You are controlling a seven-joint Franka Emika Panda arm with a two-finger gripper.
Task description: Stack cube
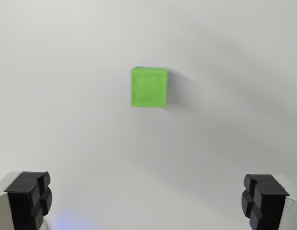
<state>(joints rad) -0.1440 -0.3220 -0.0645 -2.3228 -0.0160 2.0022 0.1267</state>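
Wrist view, looking down on a plain pale counter [66, 120]. The green cube [148, 86] sits alone near the middle of the view, somewhat above centre, its top face toward the camera and its sides nearly square to the picture edges. A thin blue line shows along its upper edge; whether that is a second cube beneath it or only a colour fringe cannot be told from this blurred picture.

The end effector [148, 203] is spread wide and holds nothing: one black finger pad [30, 199] stands at the wrist view's lower left corner, the other [263, 199] at the lower right, with bare counter between them.

The relation that matters: the cube lies ahead of the end effector, well apart from both pads, and close to the midline between them. It has no long axis; its flat side faces line up roughly with the pads, so little rotation seems needed. The likely approach is forward and down until the cube stands between the pads. No other cube is clearly visible.
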